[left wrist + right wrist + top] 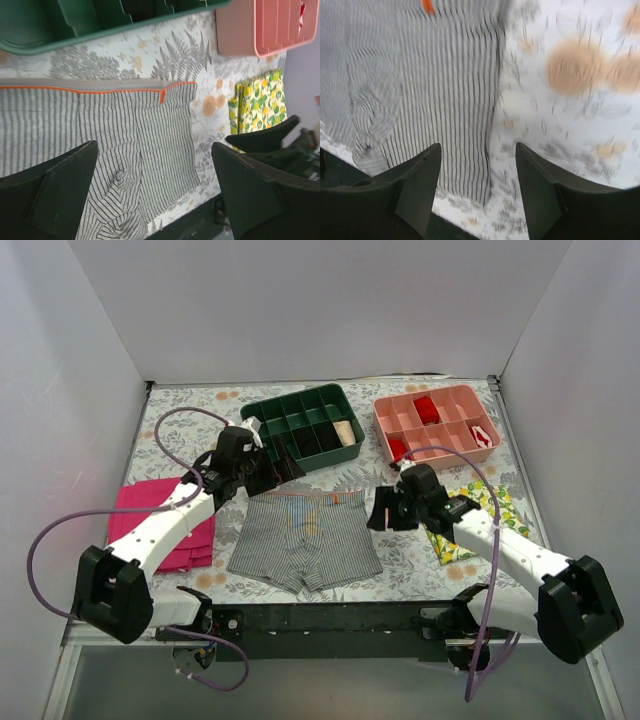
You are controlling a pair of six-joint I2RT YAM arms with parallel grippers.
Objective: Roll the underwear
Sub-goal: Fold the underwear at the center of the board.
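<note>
The underwear (pixel 305 540), grey-and-white striped boxer briefs with an orange waistband trim, lies flat on the floral table, waistband toward the far side. It also shows in the left wrist view (pixel 100 130) and the right wrist view (pixel 420 75). My left gripper (pixel 285 472) is open and empty, hovering above the waistband's left part. My right gripper (pixel 378 512) is open and empty, just above the underwear's right edge, its jaws straddling that edge (pixel 492 150).
A green divided tray (pixel 300 425) stands behind the underwear, a pink divided tray (pixel 435 425) with red items to its right. A magenta cloth (pixel 165 525) lies at the left under the left arm. A lemon-print cloth (pixel 480 520) lies under the right arm.
</note>
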